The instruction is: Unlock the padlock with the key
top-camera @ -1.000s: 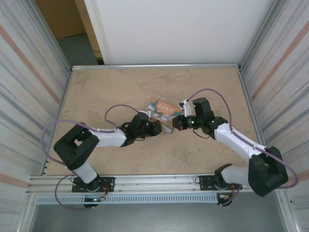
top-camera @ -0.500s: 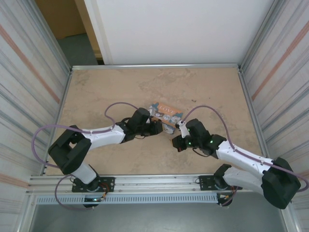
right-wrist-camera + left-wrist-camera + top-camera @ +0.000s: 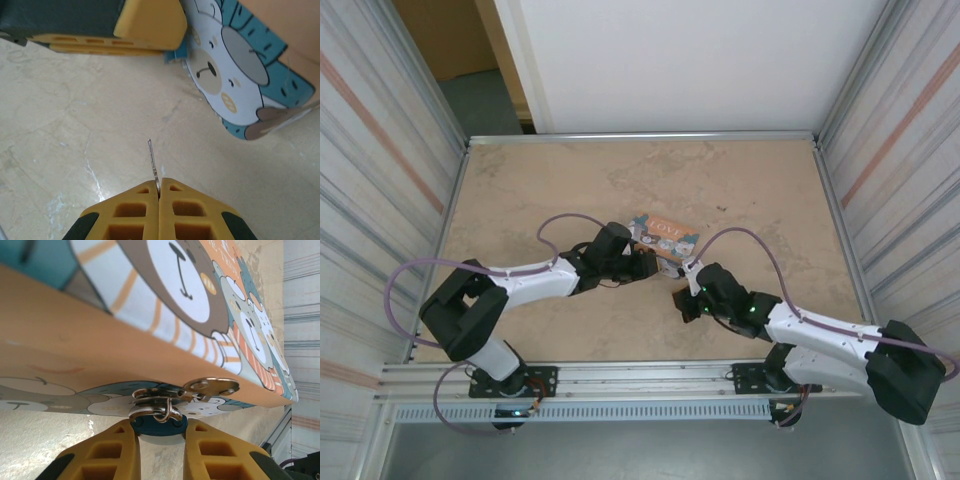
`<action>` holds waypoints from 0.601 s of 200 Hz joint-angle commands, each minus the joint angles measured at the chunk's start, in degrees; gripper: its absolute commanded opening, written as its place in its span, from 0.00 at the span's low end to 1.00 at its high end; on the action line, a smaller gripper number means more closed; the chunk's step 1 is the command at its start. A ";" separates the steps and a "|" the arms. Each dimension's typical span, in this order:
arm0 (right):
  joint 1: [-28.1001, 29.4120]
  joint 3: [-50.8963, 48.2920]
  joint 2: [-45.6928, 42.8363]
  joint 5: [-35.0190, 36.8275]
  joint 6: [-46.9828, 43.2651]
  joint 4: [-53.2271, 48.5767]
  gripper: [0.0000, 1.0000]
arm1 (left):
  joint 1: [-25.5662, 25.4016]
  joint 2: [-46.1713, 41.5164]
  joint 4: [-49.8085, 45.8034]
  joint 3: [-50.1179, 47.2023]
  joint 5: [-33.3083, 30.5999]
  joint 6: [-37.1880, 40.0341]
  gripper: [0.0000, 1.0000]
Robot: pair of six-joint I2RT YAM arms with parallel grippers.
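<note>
left end effector point(image 3: 160, 434): pinching blue padlock point(image 3: 158, 423), lower centre, under box point(image 3: 165, 280) | right end effector point(image 3: 159, 184): pinching key point(image 3: 152, 157), bottom centre, over bench point(image 3: 75, 125)

We note left pincer point(image 3: 161, 430) at bottom edge, yellow fingers point(image 3: 117, 450) closed against both sides of small blue padlock point(image 3: 150, 424). Silver shackle point(image 3: 156, 410) hooked through metal hasp point(image 3: 210, 386) on cartoon-bear box point(image 3: 150, 325). Box looms tilted overhead. We see marbled counter point(image 3: 45, 440) below, left.
</note>
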 commanded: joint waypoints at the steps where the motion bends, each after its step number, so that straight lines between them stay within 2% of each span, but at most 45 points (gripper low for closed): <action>1: 1.58 -0.36 0.90 5.37 -1.76 3.29 0.00 | -0.23 -2.26 0.93 2.00 1.15 -1.11 0.16; 32: 2.94 -0.40 2.84 9.00 -1.75 5.51 0.00 | -0.24 -2.31 0.69 2.28 1.35 -1.48 0.16; 120: 3.12 0.26 7.09 9.42 -2.35 10.48 0.00 | -0.37 -2.48 0.75 2.65 1.43 -1.57 0.16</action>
